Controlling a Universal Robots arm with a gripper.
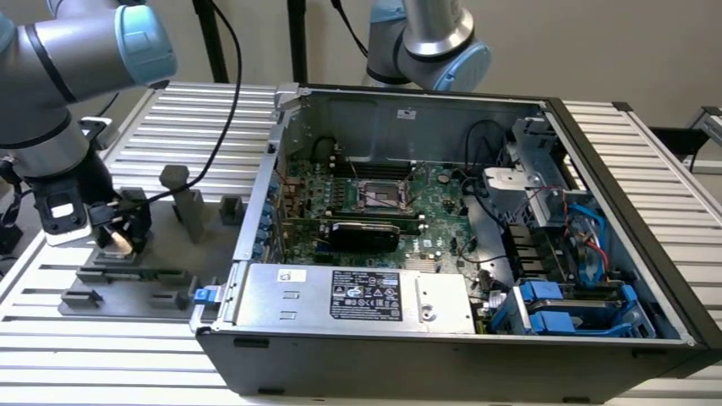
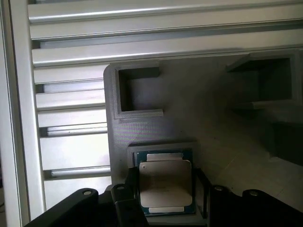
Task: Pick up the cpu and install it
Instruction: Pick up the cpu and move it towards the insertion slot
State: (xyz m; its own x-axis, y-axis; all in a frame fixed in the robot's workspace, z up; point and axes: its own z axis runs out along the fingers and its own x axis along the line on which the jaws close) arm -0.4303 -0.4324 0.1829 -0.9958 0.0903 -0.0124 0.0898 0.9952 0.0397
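Note:
The cpu (image 2: 165, 187), a small square chip with a silvery top plate, lies flat in a raised seat of the grey fixture (image 2: 213, 123). My gripper (image 2: 165, 191) is lowered over it, with one dark finger (image 2: 129, 194) at each of two opposite sides of the chip. The jaws are closed on the cpu, gripping it by its edges. In the exterior view the gripper (image 1: 117, 239) hangs over the fixture (image 1: 124, 283) at the exterior view's left, outside the computer case (image 1: 451, 355). The dark square socket (image 1: 381, 196) sits on the motherboard inside the case.
The fixture carries several upright grey blocks (image 1: 181, 203) and open pockets (image 2: 137, 92). It rests on a ribbed aluminium table (image 1: 68, 355). A second robot arm (image 1: 434, 42) stands behind the case. Cables and blue drive brackets (image 1: 564, 309) crowd the case's right side.

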